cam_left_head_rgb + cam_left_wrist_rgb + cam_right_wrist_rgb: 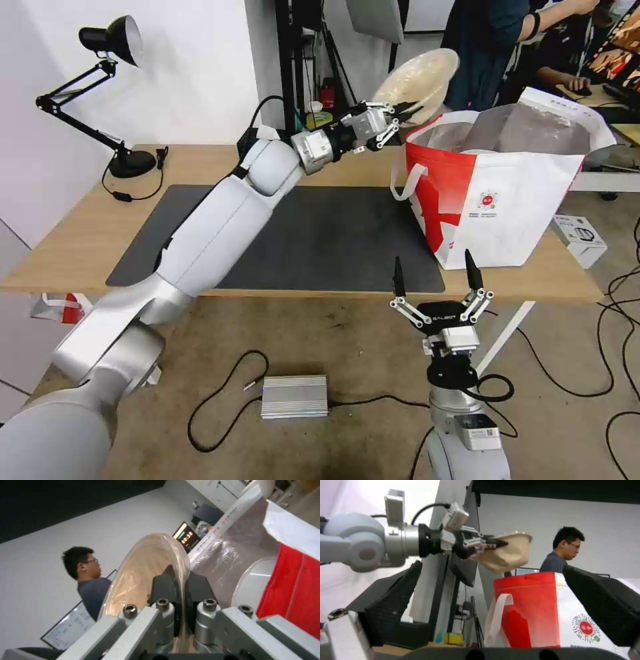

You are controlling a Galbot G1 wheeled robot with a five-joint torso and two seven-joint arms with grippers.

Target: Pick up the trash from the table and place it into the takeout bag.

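Left hand (399,115) clamps the beige bowl (419,81) by its rim, tilted over the takeout bag (507,193) mouth w/ a white round item already inside, table (80,247) bare of trash, right hand (437,280) spread wide near the table's front edge.

The head camera looks forward and down over the table (80,247). The left wrist camera sits close behind the left hand (180,590), facing along its fingers toward the takeout bag (233,555). The right wrist camera looks up from just above table level. All 3 views share the bag.
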